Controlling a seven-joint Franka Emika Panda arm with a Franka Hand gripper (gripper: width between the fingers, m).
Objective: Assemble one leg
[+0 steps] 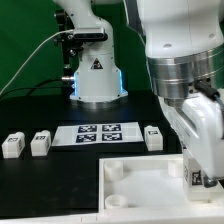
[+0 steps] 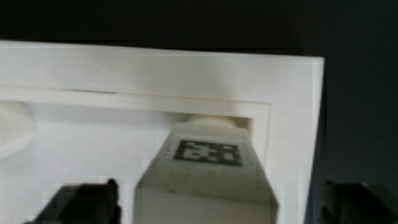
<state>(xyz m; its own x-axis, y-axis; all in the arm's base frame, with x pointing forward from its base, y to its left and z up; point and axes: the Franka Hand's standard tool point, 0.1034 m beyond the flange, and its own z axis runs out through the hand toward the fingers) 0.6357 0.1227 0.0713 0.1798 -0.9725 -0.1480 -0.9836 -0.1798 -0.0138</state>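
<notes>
I see a black table (image 1: 25,120) carrying everything. Directly beneath my gripper (image 1: 203,172), whose jaws stand apart, a large white square panel (image 1: 140,190) lies flat on the table. Its raised rim shows in the wrist view. Beyond the panel, farther from the jaws and toward the arm's base (image 1: 97,85), the marker board (image 1: 95,131) lies flat. A leg (image 1: 153,136), small and white, lies just beside that board and is the loose piece nearest the jaws. A second leg (image 1: 40,143) and a third leg (image 1: 12,144) lie side by side, well apart from the jaws, at the exterior view's left.
</notes>
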